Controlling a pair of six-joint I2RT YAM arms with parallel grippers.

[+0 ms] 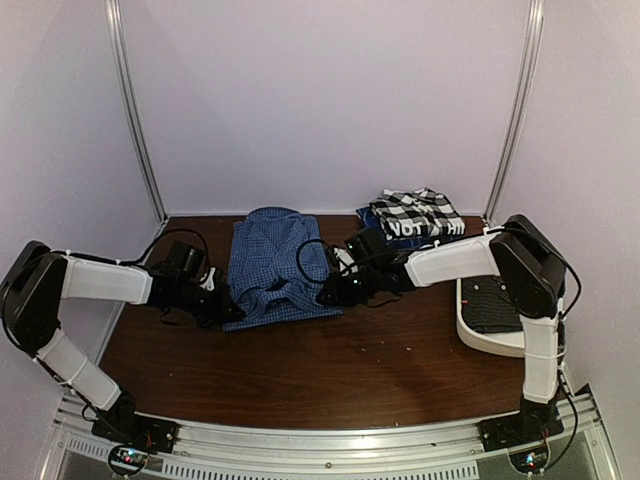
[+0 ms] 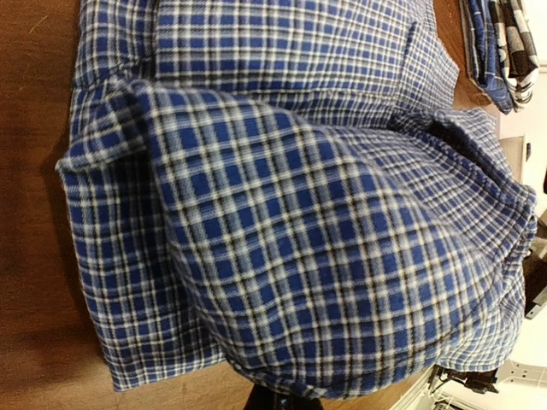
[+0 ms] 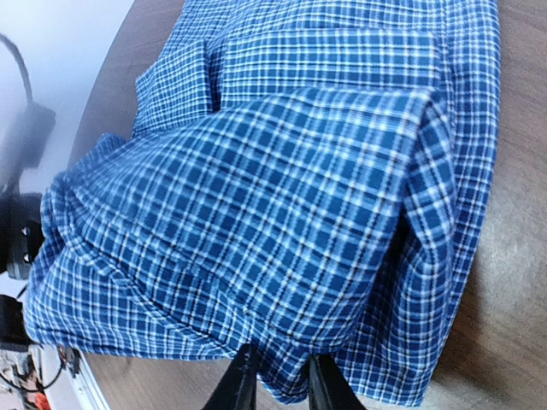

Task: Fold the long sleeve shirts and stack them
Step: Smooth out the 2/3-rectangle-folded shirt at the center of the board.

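The blue-and-white check shirt [image 1: 272,262] lies lengthwise toward the far edge of the table [image 1: 380,365]; the left gripper [image 1: 226,311] pinches one near corner and the right gripper [image 3: 280,363] is closing at the other.

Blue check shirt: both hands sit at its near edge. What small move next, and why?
Likely close the right hand further, to grip the near hem for the fold. Only the left hand already grips a near corner of the blue check shirt.
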